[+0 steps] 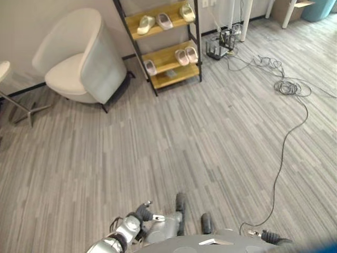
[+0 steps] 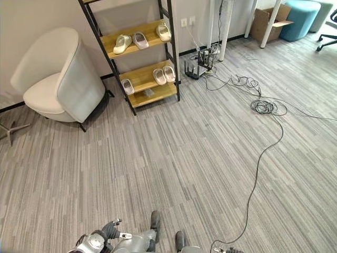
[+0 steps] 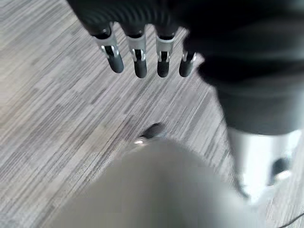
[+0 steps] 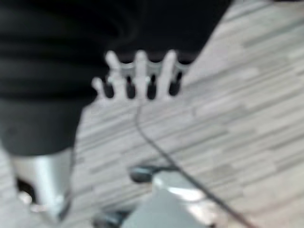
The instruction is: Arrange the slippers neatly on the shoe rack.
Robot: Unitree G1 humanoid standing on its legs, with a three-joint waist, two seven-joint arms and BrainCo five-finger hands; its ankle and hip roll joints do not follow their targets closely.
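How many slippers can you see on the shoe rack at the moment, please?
6. On the shoe rack, the upper shelf holds three: one at its left, one beside it, one at the right end. The lower shelf holds one at left and a pair at right.

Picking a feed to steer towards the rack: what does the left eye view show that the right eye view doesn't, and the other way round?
The left eye view adds a round white seat at its far left edge. The right eye view adds a black wheeled chair base at its right edge. Both share the shoe rack with slippers on two shelves, the armchair beside it and the striped grey floor.
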